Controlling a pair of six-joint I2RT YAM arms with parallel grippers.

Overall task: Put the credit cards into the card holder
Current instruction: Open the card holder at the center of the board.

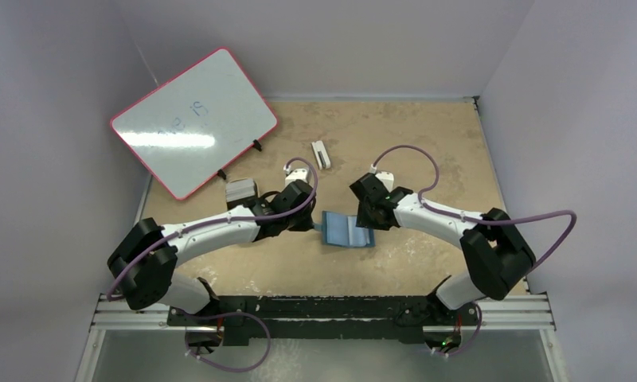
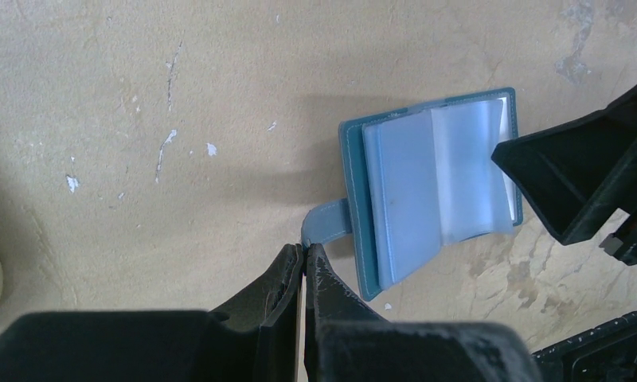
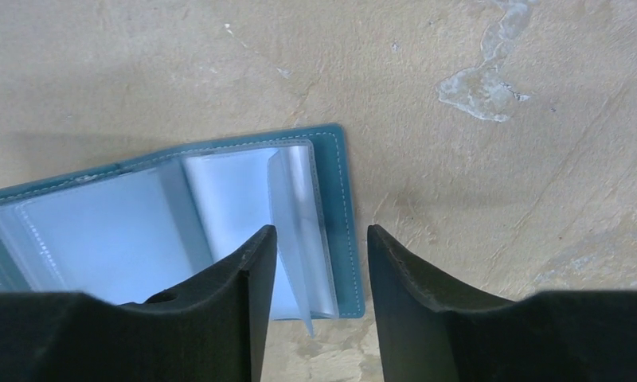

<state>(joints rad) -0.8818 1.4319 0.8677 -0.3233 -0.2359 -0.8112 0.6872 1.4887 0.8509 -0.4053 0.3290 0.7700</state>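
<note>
- Top external view: the open wallet [image 1: 345, 229] lies mid-frame, between my left gripper [image 1: 311, 224] and my right gripper [image 1: 368, 221].
- My left jaws are pinched shut on the wallet's strap [image 2: 329, 224].
- My right jaws stand apart, straddling the clear sleeves [image 3: 299, 231].
- Risk: the wallet is held by its strap in my left jaws. A nudge from my left side could slide it or flop the sleeves shut.

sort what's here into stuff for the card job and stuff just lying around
For the job:
card holder, lying open
grey stack, probably the credit cards
left tool
right tool, open over the holder

Lying about:
whiteboard
small white block
</note>
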